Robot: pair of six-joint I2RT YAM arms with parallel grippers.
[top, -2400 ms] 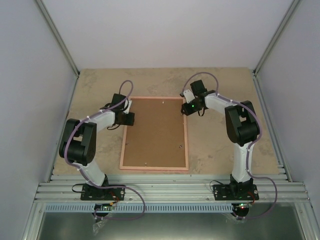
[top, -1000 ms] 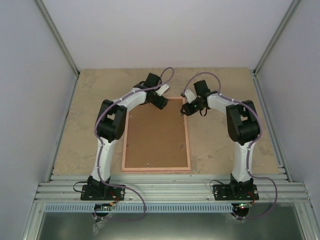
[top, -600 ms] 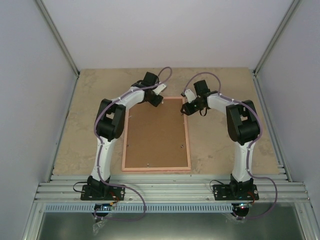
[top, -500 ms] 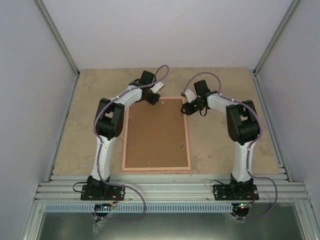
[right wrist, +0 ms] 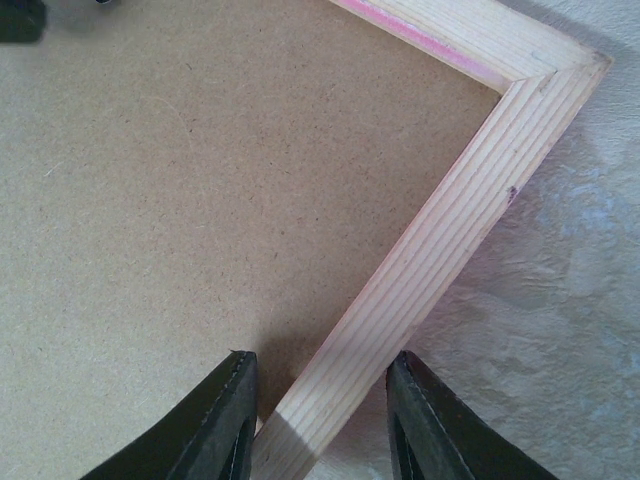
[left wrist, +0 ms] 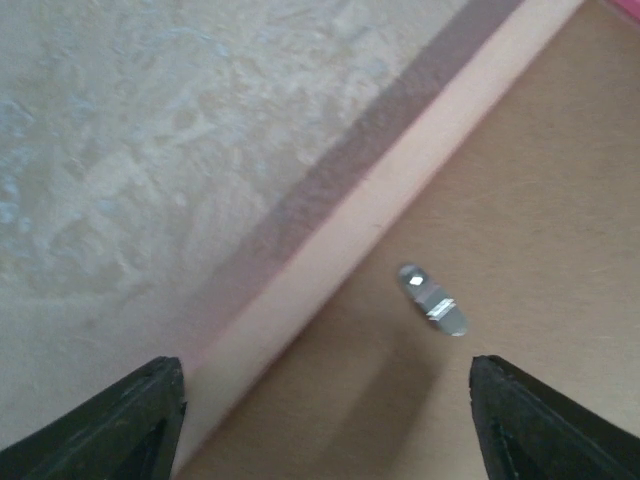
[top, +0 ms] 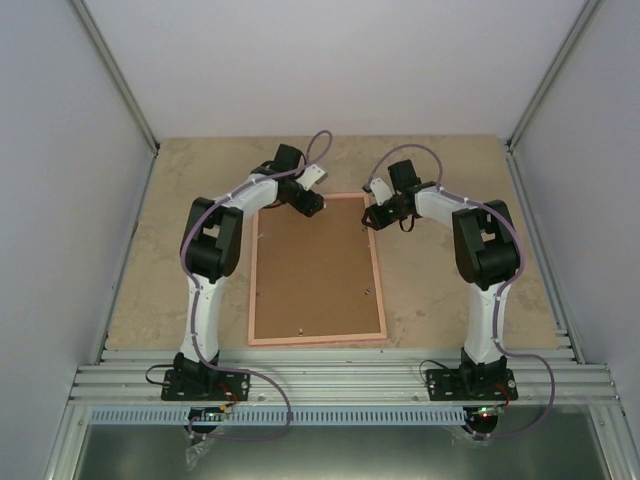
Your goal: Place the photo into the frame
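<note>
**A:** Where is the frame lying?

**B:** The thin rectangular picture frame of pale pinkish wood [top: 315,341] lies flat and back up in the middle of the overhead view. It rests on the beige stone-patterned table [top: 450,170], with its long sides running bottom to top at a slight tilt. A brown hardboard backing board [top: 315,270] fills its opening.

**A:** And the arms?

**B:** The left gripper [top: 308,203] is at the middle of the frame's top rail. The right gripper [top: 372,218] is at the frame's upper-right corner. Part of the top rail lies between them.

**A:** How do the left fingers stand?

**B:** Spread wide, with nothing between them. In the left wrist view the black fingers [left wrist: 130,425] sit in the lower-left and lower-right corners. The frame's rail runs diagonally between them, from lower left to upper right. One tip is on the table side and the other over the board. A small silver metal clip [left wrist: 432,300] lies on the board right of centre, just beside the rail.

**A:** The right ones?

**B:** Narrow. In the right wrist view its black fingers [right wrist: 228,425] stand at the bottom edge, one on the board side and one on the table side. The rail is in the gap between them, but they do not grip the frame yet. The mitred corner shows at upper right, with a thin bright pink strip [right wrist: 420,35] along the top rail's edge.
</note>
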